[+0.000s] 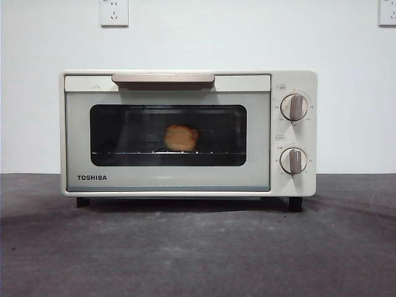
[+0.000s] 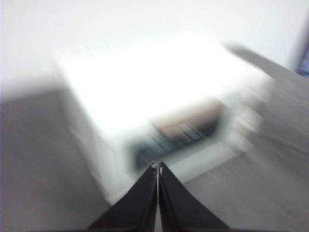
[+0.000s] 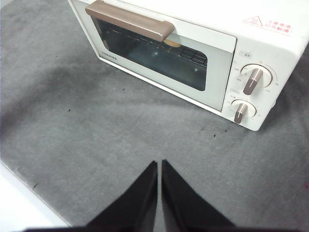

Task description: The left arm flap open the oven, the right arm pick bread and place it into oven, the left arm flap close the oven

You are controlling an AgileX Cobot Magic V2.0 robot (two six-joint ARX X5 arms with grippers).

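The oven (image 1: 189, 133) door is shut with the bread (image 1: 181, 137) inside on the rack (task apparently complete). The left hand (image 2: 157, 166) and right hand (image 3: 159, 163), jaws together, hold nothing, clear of the oven.

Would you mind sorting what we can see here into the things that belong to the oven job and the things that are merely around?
Part of the job:
- oven, door shut
- bread on the rack inside
- left gripper, jaws closed, above the oven
- right gripper, jaws closed, over the mat

Merely around:
- grey mat
- wall sockets
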